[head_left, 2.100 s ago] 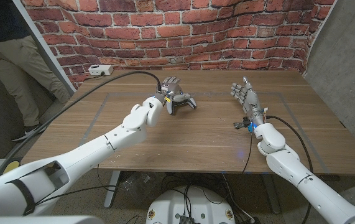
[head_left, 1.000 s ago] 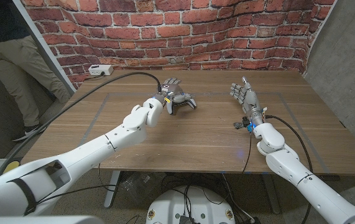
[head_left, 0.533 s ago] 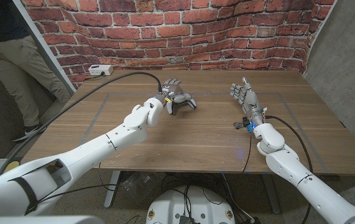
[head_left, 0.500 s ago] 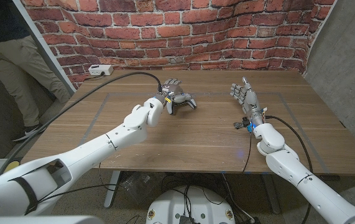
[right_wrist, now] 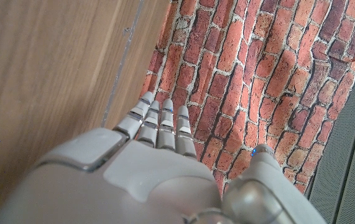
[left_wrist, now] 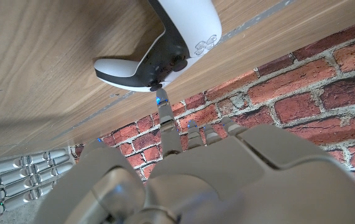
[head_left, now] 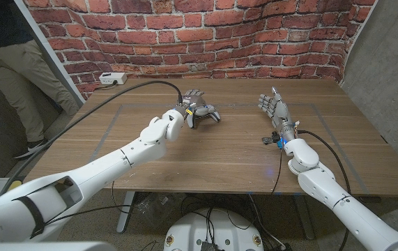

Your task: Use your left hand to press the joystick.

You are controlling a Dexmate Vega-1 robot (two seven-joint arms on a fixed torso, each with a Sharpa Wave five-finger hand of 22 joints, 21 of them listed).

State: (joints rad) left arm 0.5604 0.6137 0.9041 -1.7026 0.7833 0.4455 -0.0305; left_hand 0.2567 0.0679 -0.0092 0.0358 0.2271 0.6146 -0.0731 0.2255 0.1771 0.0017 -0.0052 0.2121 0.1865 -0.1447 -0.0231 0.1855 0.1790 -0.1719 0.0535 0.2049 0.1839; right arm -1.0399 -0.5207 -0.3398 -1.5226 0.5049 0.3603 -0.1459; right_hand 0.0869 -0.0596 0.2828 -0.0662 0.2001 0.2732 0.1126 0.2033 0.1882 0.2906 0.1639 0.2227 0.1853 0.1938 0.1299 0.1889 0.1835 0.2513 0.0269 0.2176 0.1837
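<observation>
Press step: my left hand (head_left: 193,100) above controller (head_left: 208,116) near counter (head_left: 219,157) far edge, holding nothing, one fingertip (left_wrist: 159,99) at joystick (left_wrist: 155,85). Next: push straight down. Right hand (head_left: 273,106) spread, empty.

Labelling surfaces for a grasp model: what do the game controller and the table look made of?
Game controller: likely smooth moulded plastic, a white shell with a soft sheen and a matt black centre. Table: brown wood grain, low gloss; whether solid wood or laminate cannot be told.

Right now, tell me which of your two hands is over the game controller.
The left hand: it reaches over the white-and-black controller, one finger extended toward it. The right hand stands apart, holding nothing.
</observation>
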